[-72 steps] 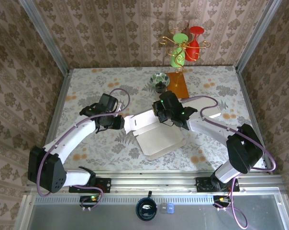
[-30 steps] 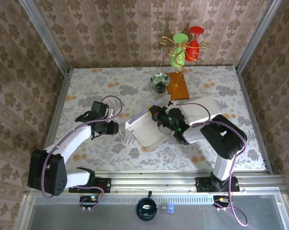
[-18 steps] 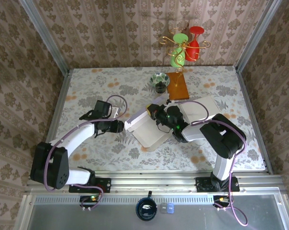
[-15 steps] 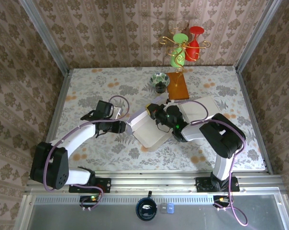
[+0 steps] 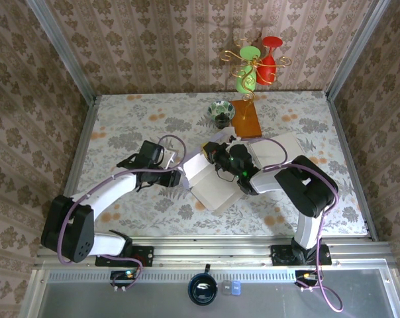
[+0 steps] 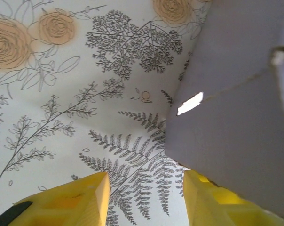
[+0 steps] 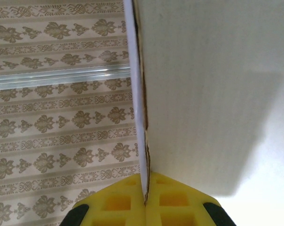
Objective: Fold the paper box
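Pinching paper box [image 7: 208, 94] in right gripper [image 7: 145, 190], holding left gripper [image 6: 144, 200] parted at lower frame; risking torn panel if tugged.

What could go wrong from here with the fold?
1. The right gripper pinches just the thin edge of a paper box panel; the card could slip out or tear.
2. The left gripper is open with the box corner over one finger; closing may crush that corner rather than catch the flap.
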Robot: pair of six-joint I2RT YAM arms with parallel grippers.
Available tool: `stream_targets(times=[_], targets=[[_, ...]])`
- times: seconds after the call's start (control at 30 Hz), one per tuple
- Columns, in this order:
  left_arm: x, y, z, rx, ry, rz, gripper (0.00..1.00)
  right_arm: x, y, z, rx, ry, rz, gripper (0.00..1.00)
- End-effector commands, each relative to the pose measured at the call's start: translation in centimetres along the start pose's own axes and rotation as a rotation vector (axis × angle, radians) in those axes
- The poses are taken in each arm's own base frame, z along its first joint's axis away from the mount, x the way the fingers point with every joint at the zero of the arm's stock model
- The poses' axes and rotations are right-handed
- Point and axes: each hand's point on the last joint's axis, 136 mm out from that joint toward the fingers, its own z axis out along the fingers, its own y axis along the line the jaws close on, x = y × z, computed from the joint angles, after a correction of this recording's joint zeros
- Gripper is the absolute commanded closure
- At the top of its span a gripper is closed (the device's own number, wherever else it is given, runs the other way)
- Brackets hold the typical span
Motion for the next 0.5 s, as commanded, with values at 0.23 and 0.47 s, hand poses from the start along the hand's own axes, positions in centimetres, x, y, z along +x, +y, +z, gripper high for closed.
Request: stream_targets(times=[0.23, 0.47], targets=[[-0.6, -1.3, -0.4, 0.033, -0.079, 0.019, 0.51, 0.4, -1.1, 0.5, 0.033, 0.017, 0.011, 1.00], [-1.0, -2.4, -0.6, 0.058, -0.105, 0.038, 0.49, 0.2, 0.3, 0.3, -0.009, 0.001, 0.013, 1.00]])
